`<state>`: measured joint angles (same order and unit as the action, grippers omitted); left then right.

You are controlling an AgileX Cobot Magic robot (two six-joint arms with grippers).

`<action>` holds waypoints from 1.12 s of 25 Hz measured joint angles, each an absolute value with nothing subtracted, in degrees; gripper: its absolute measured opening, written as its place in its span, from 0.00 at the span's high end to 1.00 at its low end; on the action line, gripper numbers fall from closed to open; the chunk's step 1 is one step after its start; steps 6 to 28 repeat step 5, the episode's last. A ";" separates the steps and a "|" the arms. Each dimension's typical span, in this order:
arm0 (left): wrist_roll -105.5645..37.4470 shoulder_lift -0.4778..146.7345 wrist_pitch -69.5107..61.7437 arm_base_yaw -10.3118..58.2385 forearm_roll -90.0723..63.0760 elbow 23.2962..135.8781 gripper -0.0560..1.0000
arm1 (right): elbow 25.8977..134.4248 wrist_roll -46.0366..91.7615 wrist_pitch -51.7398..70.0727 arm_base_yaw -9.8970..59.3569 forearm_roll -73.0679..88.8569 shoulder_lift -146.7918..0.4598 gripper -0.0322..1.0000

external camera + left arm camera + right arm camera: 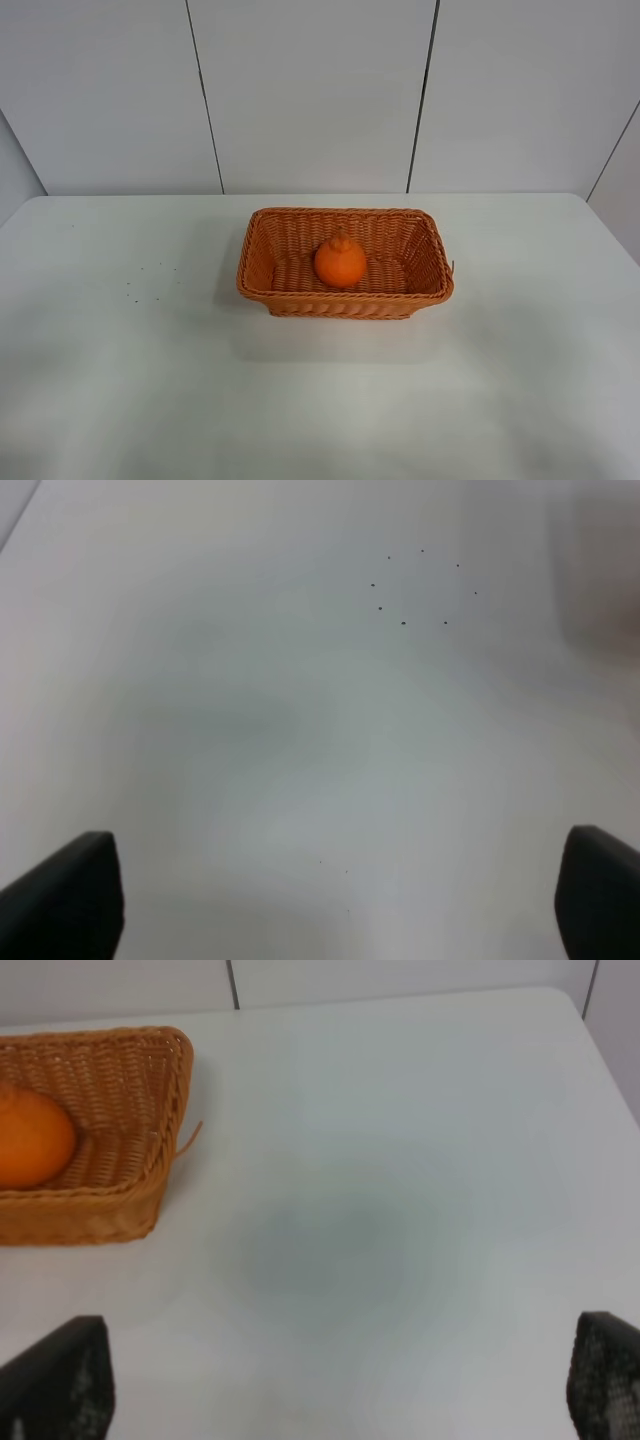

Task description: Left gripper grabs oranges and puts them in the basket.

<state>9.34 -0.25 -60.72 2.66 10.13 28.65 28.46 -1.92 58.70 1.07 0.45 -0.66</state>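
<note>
The orange (340, 262) sits upright inside the woven wicker basket (270, 290) at the middle of the white table; it also shows in the right wrist view (30, 1138) inside the basket (130, 1210). Neither arm shows in the exterior high view. My left gripper (340, 905) is open and empty over bare table, its dark fingertips (70, 895) wide apart. My right gripper (340, 1385) is open and empty, to the right of the basket.
A ring of small dark specks (420, 585) marks the table left of the basket; it also shows in the exterior high view (145, 278). A white panelled wall (320, 90) stands behind the table.
</note>
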 joint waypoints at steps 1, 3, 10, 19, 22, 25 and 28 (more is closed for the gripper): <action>9.34 -0.25 -60.72 2.66 10.13 28.65 0.04 | 28.46 -1.92 58.70 1.07 0.45 -0.66 0.30; 9.34 -0.25 -60.72 2.66 10.13 28.65 0.04 | 28.46 -1.92 58.70 1.07 0.45 -0.66 0.30; 9.34 -0.25 -60.72 2.66 10.13 28.65 0.04 | 28.46 -1.92 58.70 1.07 0.45 -0.66 0.30; 9.34 -0.25 -60.72 2.66 10.13 28.65 0.04 | 28.46 -1.92 58.70 1.07 0.45 -0.66 0.30; 9.34 -0.25 -60.72 2.66 10.13 28.65 0.04 | 28.46 -1.92 58.70 1.07 0.45 -0.66 0.30; 9.34 -0.25 -60.72 2.66 10.13 28.65 0.04 | 28.46 -1.92 58.70 1.07 0.45 -0.66 0.30; 9.34 -0.25 -60.72 2.66 10.13 28.65 0.04 | 28.46 -1.92 58.70 1.07 0.45 -0.66 0.30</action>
